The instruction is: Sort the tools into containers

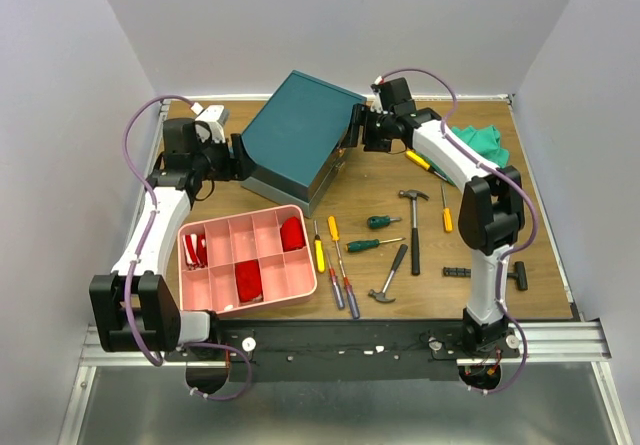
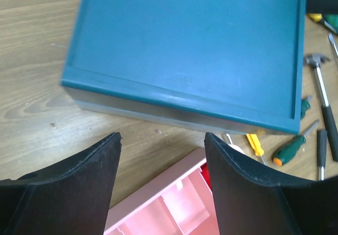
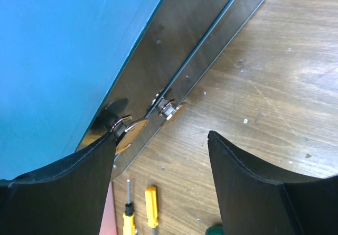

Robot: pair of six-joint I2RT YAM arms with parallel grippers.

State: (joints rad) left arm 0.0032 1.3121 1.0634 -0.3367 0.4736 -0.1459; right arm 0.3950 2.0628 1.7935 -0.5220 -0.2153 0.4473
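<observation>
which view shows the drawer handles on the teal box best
The right wrist view: both orange handles sit close up on the grey drawer fronts. The top external view shows the whole teal box, but its drawer side is too small to make them out. The left wrist view shows only its top and a plain side.

The wooden counter carries a dark teal box at rear centre, set at an angle. A pink compartment tray lies front left. Several screwdrivers and three hammers lie loose right of the tray. A green cloth lies rear right.
</observation>
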